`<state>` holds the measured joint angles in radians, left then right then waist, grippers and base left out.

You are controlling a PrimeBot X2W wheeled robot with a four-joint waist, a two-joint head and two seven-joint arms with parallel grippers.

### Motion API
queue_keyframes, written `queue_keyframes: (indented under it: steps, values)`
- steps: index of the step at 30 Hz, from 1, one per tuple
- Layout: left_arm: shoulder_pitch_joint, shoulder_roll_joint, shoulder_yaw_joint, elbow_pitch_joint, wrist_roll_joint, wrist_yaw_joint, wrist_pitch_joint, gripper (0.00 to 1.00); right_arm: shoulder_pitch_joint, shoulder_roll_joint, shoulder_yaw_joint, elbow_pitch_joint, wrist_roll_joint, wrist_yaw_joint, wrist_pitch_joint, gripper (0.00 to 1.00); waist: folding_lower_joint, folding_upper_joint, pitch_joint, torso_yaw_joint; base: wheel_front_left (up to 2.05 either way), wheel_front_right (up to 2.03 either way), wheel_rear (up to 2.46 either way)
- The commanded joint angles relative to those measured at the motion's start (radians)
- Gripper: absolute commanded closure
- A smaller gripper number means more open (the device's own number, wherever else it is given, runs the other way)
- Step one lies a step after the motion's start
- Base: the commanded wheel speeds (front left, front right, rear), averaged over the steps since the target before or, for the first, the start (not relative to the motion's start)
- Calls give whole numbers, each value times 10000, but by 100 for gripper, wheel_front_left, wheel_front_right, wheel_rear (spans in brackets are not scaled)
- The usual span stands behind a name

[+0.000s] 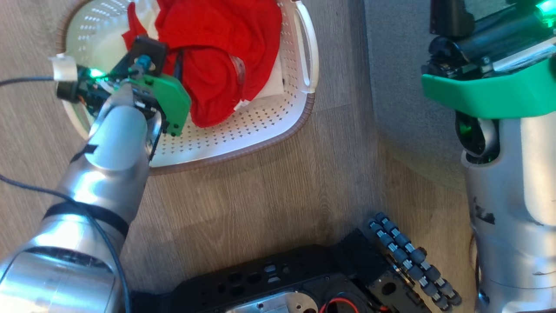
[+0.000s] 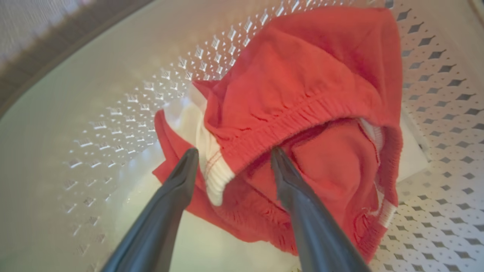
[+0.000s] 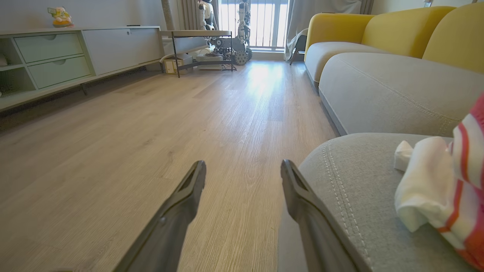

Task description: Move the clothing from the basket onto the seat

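**Head view:** basket point(image 1: 260, 126) on the floor point(image 1: 243, 208) at 11 o'clock, with red clothing point(image 1: 217, 65) heaped in its 1 o'clock half. The seat point(image 1: 399, 65) is at 1 o'clock.

**Left wrist view:** left gripper point(image 2: 234, 151), fingers spread, tips at the clothing's elastic hem either side of a white cuff, pinching nothing.

**Right wrist view:** right gripper point(image 3: 242, 163), fingers spread and empty, held level just beside the seat, higher than its top. A striped garment point(image 3: 446, 189) lies on the seat at 3 o'clock.

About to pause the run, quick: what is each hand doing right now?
Left hand: open, fingers either side of a fold of the clothing in the basket, nothing gripped yet.
Right hand: open, empty, beside the seat.
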<state>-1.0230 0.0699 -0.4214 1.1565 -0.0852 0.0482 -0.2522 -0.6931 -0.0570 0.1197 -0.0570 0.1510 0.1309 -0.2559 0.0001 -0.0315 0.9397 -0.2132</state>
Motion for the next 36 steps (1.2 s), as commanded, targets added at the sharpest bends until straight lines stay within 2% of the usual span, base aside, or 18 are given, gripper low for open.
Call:
queue_keyframes:
  steps: [1, 5, 6, 7, 8, 9, 17, 27, 36]
  values:
    - [119, 313, 181, -17, 90, 102, -95, 0, 105, 68, 200, -391, 79, -2, -56, 0, -1, 0, 78, -33, 0, 0, 0]
    - [-96, 383, 107, 446, 75, 81, -95, 2, 97, 68, 268, -517, 110, -2, -57, 0, -1, 0, 250, -98, 0, 0, 0]
    - [-149, 380, 102, 516, 57, 73, -95, 39, 90, 68, 267, -543, 115, -2, -57, 0, -1, 0, 275, -103, 0, 0, 0]
    - [-201, 370, 94, 564, 42, 73, -95, 60, 82, 68, 260, -568, 111, -2, -57, 0, -1, 0, 300, -102, 0, 0, 0]
    - [-250, 351, 77, 599, 31, 61, -95, 89, 77, 68, 248, -592, 100, -2, -57, 0, -1, 0, 318, -91, 0, 0, 0]
    - [-296, 323, 57, 603, 17, 27, -95, 100, 75, 68, 236, -610, 86, -2, -57, 0, -1, 0, 329, -73, 0, 0, 0]
    - [-137, 138, -203, -24, 34, -24, -95, 100, 199, 68, 178, -584, 71, -2, -58, 0, -1, 0, -3, 155, 0, 0, 0]
    - [712, -30, -425, -1230, -93, -123, -95, 100, 404, 68, 67, -159, 49, -2, -58, 0, -1, 0, -927, 452, 0, 0, 0]
    - [1940, -121, -579, -2988, -342, -341, -95, 100, 1092, 68, -76, 791, -101, -2, -58, 0, -1, 0, -2562, 967, 0, 0, 0]
